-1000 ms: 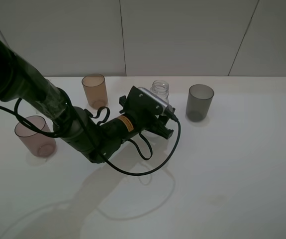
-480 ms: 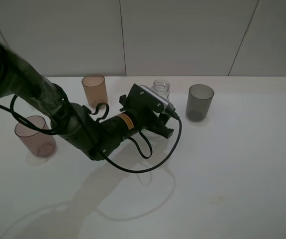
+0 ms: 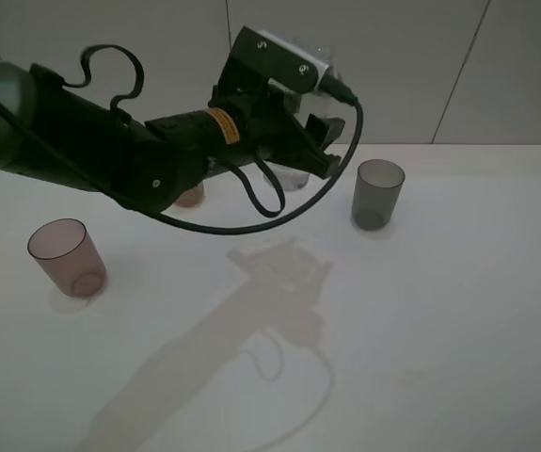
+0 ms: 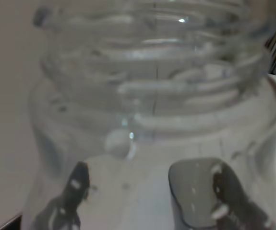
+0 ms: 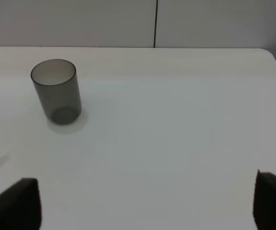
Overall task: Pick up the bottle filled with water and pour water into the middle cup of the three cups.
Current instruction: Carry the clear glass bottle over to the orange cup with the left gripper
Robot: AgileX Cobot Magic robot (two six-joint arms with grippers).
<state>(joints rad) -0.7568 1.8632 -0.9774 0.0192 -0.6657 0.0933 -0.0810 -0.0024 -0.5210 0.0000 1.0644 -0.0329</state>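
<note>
My left gripper is shut on the clear bottle and holds it high above the table, over the back middle. In the left wrist view the bottle fills the frame, its threaded neck open. The amber middle cup is mostly hidden behind the left arm. The pinkish cup stands at the left and the dark grey cup at the right, the grey one also seen in the right wrist view. My right gripper is open and empty, well off from the grey cup.
The white table ends at a pale tiled wall behind the cups. The left arm and its looping cable hang over the back left of the table and cast a shadow on its middle.
The left arm has risen sharply, lifting the bottle off the table from beside the grey cup. It now covers most of the amber cup. The cups have not moved.
</note>
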